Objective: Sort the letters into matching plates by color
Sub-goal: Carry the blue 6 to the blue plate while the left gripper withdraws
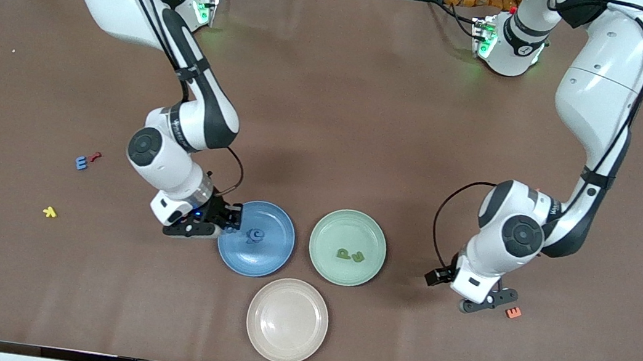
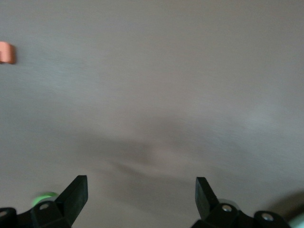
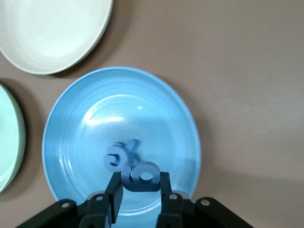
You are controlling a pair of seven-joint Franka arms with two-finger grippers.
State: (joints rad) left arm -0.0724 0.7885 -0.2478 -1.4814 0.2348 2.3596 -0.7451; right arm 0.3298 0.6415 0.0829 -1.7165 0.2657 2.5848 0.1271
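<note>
My right gripper [image 1: 234,217] [image 3: 140,179] is shut on a blue letter [image 3: 135,185] and holds it over the edge of the blue plate [image 1: 275,249] [image 3: 71,123] on the side toward the right arm's end. Another blue letter [image 1: 255,235] [image 3: 115,157] lies in that plate. The pale green plate [image 1: 350,228] beside it holds two green letters [image 1: 343,253] [image 1: 357,257]. One more blue letter [image 1: 81,162] lies on the table toward the right arm's end. My left gripper [image 1: 489,302] [image 2: 141,190] is open and empty, low over bare table beside the green plate.
A beige plate [image 1: 287,320] [image 3: 52,33] stands nearer the front camera than the two plates. An orange letter [image 1: 513,312] [image 2: 5,52] lies beside my left gripper. A red letter [image 1: 95,157] touches the stray blue one; a yellow letter [image 1: 49,211] lies nearby.
</note>
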